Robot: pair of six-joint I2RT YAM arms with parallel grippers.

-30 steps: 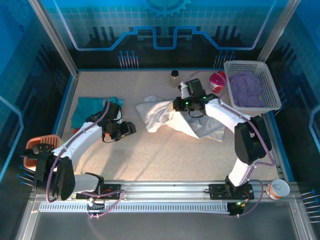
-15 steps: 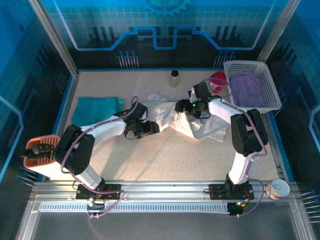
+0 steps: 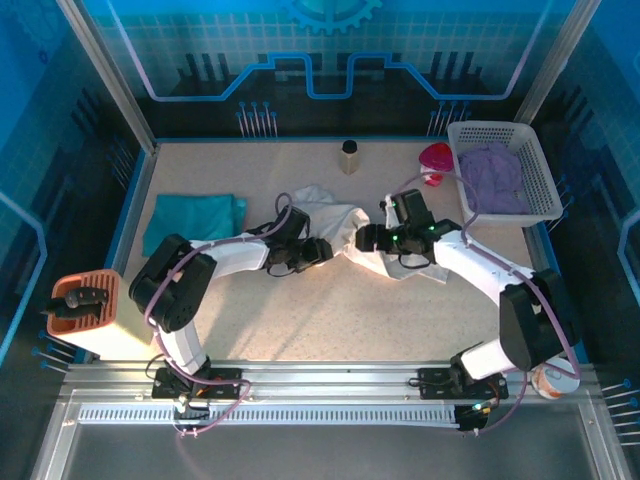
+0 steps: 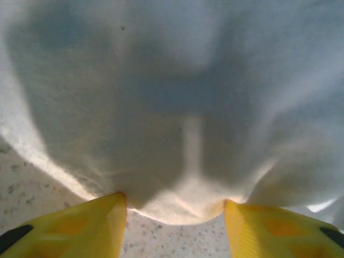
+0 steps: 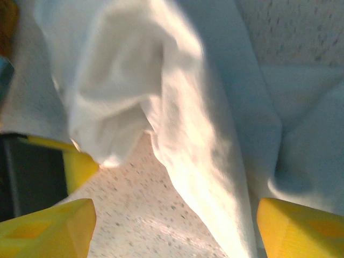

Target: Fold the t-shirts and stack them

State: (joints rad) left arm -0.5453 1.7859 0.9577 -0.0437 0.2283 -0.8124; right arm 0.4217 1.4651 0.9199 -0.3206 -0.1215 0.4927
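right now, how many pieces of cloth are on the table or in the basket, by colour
white shirt: 1
teal shirt: 1
orange shirt, under the teal one: 1
purple cloth, in the basket: 1
total: 4

My left gripper (image 3: 318,252) has swung across from beside the teal shirt (image 3: 190,222) to the white shirt's (image 3: 335,218) near left edge, where its fingers (image 4: 107,215) now straddle a fold. My right gripper (image 3: 368,238) has let go, spread wide and drawn back toward me. The white shirt lies more bunched.
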